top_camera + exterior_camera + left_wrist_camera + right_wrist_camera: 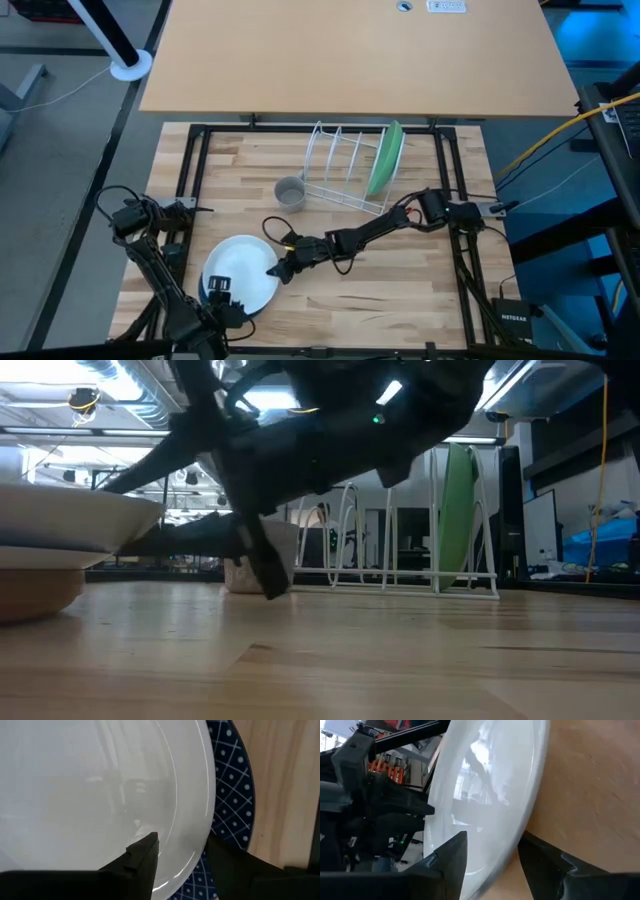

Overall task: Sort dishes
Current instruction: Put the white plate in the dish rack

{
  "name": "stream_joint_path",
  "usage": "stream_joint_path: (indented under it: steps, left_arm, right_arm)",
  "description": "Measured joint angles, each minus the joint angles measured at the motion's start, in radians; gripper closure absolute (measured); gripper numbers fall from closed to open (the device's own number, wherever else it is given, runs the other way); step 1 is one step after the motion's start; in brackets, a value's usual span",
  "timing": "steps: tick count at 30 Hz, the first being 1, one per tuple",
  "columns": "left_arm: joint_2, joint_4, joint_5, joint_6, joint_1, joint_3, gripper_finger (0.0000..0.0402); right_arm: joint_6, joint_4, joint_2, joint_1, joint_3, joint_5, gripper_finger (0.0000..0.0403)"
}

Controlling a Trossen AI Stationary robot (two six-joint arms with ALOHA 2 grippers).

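Between both grippers' fingers, glossy round white plate (pixel 240 272)

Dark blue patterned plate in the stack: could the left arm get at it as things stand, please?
Probably not: the round white plate lies on the dark blue plate, leaving only an edge crescent bare. The left gripper and right gripper are at the white plate's rim.

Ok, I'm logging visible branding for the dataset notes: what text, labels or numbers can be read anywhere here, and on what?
"NETGEAR": on the dark box at the table's right front corner, high view; small, only just legible.
White label on the far tan desk: print too small to read.
Plates, rack and cup: no text visible.
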Motion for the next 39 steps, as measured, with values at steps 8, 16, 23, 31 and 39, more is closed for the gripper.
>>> stream_joint_path:
  steps: [8,16,23,31,39]
  left_arm:
    - [0.000,0.002,-0.001,-0.004,0.003,0.000,0.0249]
    - [0.000,0.002,-0.004,-0.014,0.003,0.000,0.0249]
    - [0.000,0.006,0.016,-0.027,0.005,0.003,0.0249]
    - [0.000,-0.008,0.055,-0.023,0.006,0.056,0.0249]
    - [0.001,-0.014,0.063,-0.131,0.005,0.123,0.0249]
  right_arm:
    - [-0.002,-0.016,0.035,-0.004,0.058,-0.009,0.0226]
    - [0.004,-0.047,0.035,-0.003,0.058,-0.014,0.0298]
    - [0.010,-0.048,0.035,-0.005,0.062,-0.024,0.0371]
    - [0.008,-0.045,0.034,-0.003,0.062,-0.054,0.0378]
    - [-0.009,-0.015,0.027,-0.001,0.066,-0.067,0.0382]
